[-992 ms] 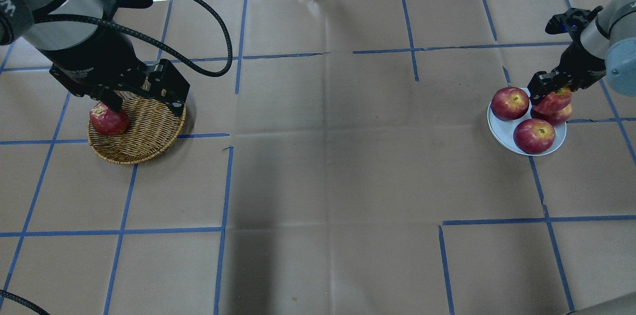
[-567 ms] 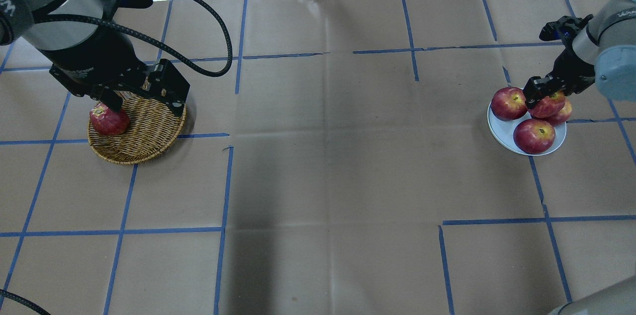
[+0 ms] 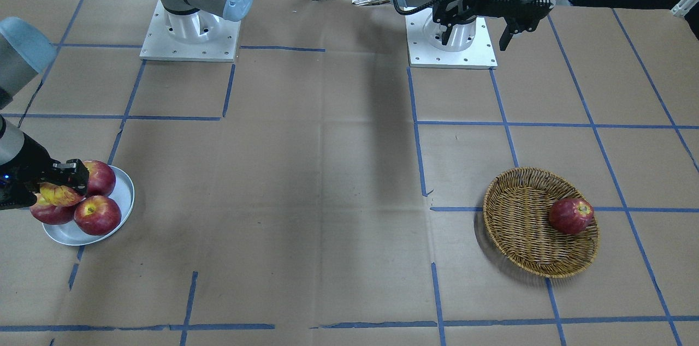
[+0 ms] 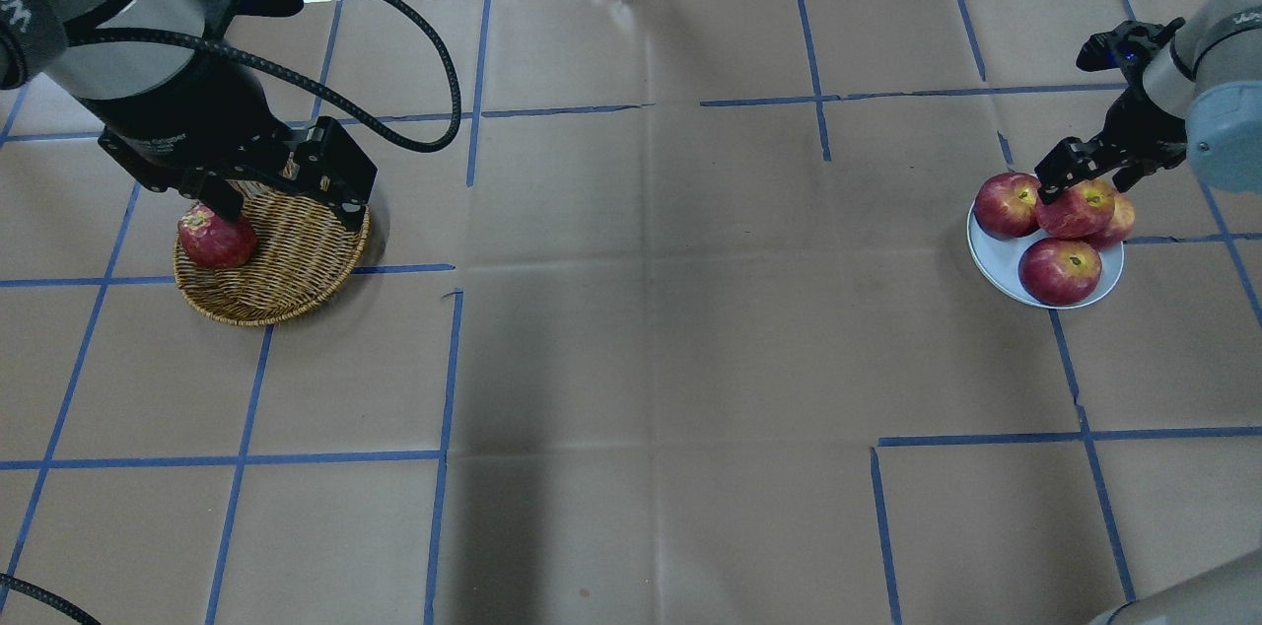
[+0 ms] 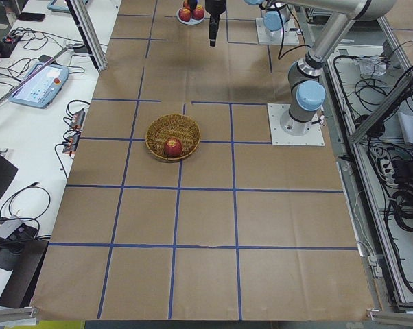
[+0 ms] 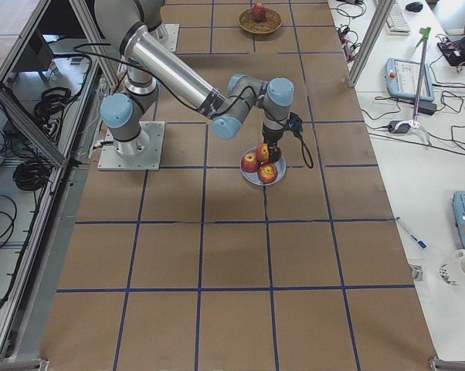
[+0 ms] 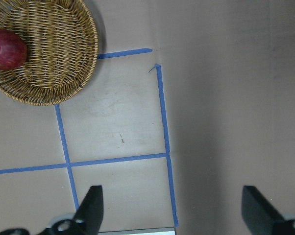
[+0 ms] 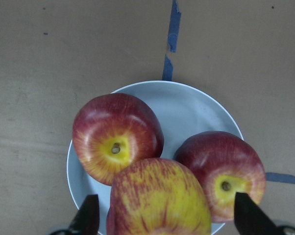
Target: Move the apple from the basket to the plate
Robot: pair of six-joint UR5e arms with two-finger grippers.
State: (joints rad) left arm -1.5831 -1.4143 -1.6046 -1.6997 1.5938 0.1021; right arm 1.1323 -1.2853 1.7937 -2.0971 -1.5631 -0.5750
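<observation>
The yellow, red-streaked apple (image 8: pixel 159 200) lies on top of three dark red apples on the pale plate (image 8: pixel 186 103); it also shows in the overhead view (image 4: pixel 1075 208). My right gripper (image 8: pixel 167 218) hangs just above it, its fingers spread wide on either side and not touching it. The wicker basket (image 4: pixel 286 280) at the other end of the table holds one dark red apple (image 4: pixel 215 239). My left gripper (image 7: pixel 169 210) is open and empty, high above the table beside the basket.
Brown paper with blue tape lines covers the table. The two arm bases (image 3: pixel 188 35) stand at the robot's side. Cables (image 4: pixel 434 34) run along the table's far edge in the overhead view.
My right gripper lowered the yellow apple onto the other apples and opened; the apple now rests there. The left arm has not moved.
</observation>
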